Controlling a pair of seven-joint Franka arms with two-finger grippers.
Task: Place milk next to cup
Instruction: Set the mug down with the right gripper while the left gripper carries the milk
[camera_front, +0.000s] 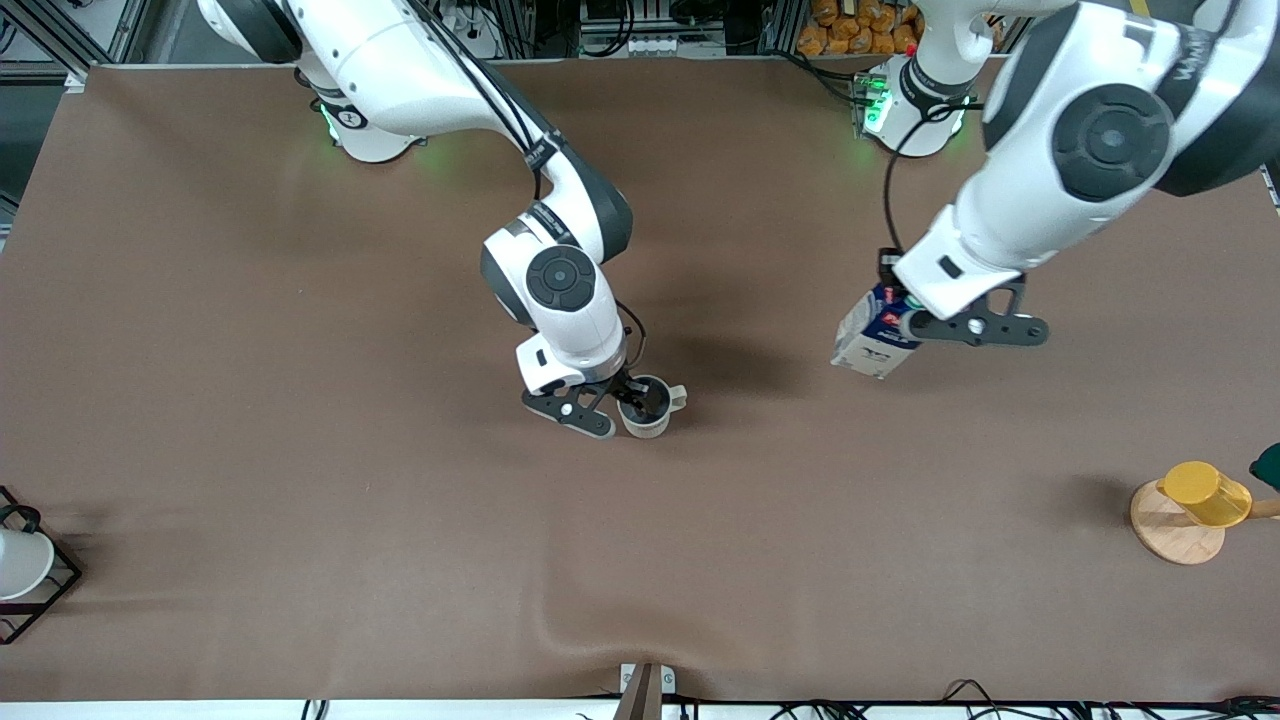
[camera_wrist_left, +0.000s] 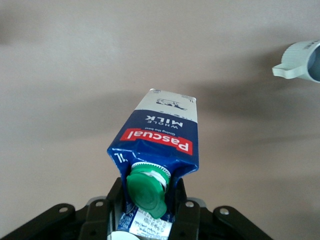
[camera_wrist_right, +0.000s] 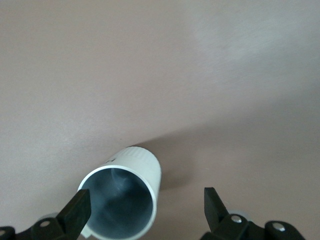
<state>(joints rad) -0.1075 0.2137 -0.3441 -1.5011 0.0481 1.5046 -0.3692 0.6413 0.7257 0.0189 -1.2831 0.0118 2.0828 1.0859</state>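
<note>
We hold the milk in left jaws | right jaws wide by the cup | set milk down upright beside cup, gently

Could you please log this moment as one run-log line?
left gripper: shut on milk, over table | right gripper: open above cup | milk not yet placed
</note>
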